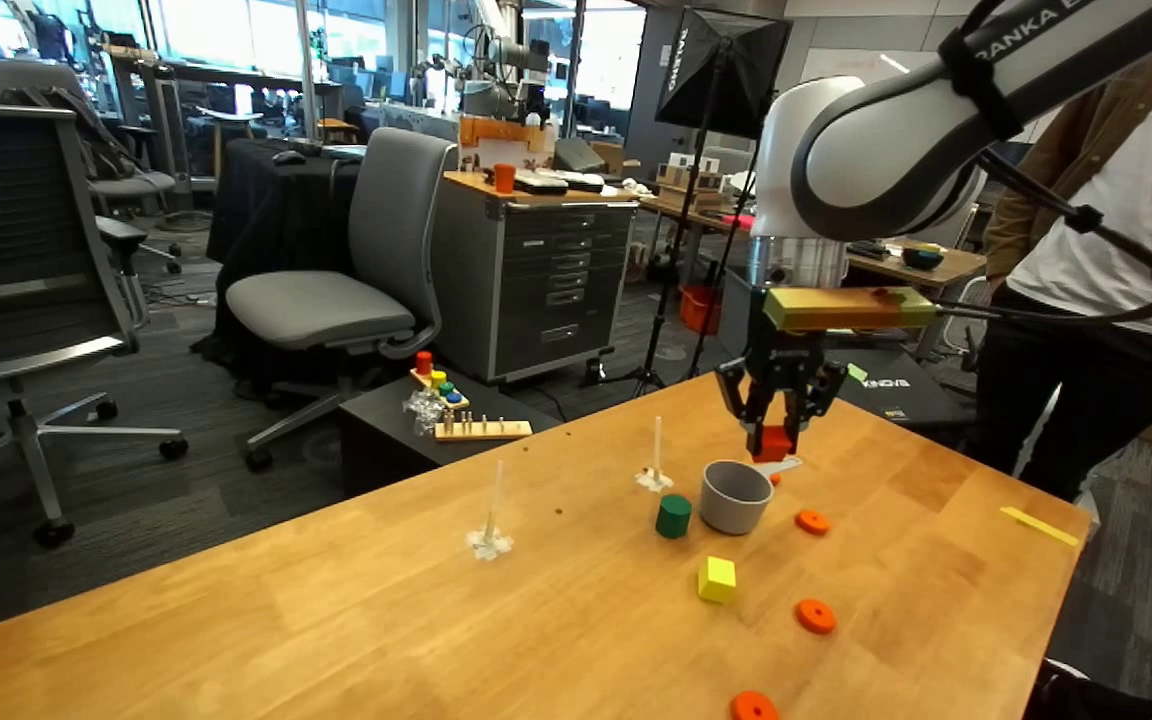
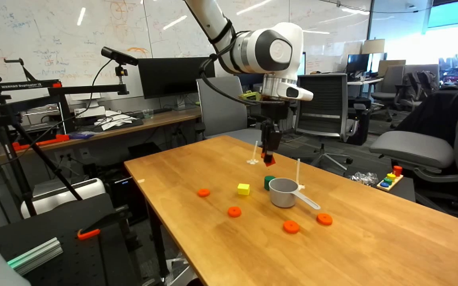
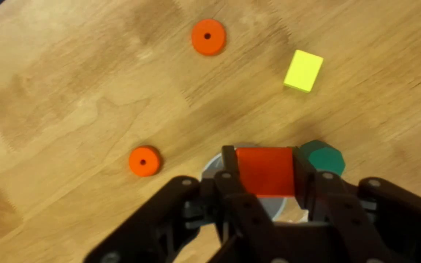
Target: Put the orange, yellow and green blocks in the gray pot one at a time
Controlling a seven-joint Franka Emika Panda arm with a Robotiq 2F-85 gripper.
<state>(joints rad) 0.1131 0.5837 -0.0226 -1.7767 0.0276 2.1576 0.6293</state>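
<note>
A: In an exterior view: what does the gripper (image 1: pixel 775 440) have?

B: The orange block (image 1: pixel 772 448), clamped between its fingers (image 1: pixel 757 412) and held above the table (image 1: pixel 556 600). The gray pot (image 1: pixel 734 512) stands upright nearby. The yellow block (image 1: pixel 717 580) and green block (image 1: pixel 674 516) rest outside it, green just beside its wall.

A: In an exterior view showing the pot's handle (image 2: pixel 307 200) in full?

B: Agrees. Orange gripped in the air; yellow and green on the wood, green partly hidden behind the pot. Bottom of the pot not visible. Flat orange discs (image 2: pixel 234 211) lie around; judged not targets.

A: Wrist view?

B: Block pinched between the fingertips (image 3: pixel 229 157), masking much of the pot's mouth. Cannot tell whether it hangs squarely over the opening.

A: Progress?

B: Judgement: early stage. Orange is grasped and lifted; none of the three deposited, as far as shown. Remaining: lower and release orange into the pot, then bring yellow and green across, one per trip.
</note>
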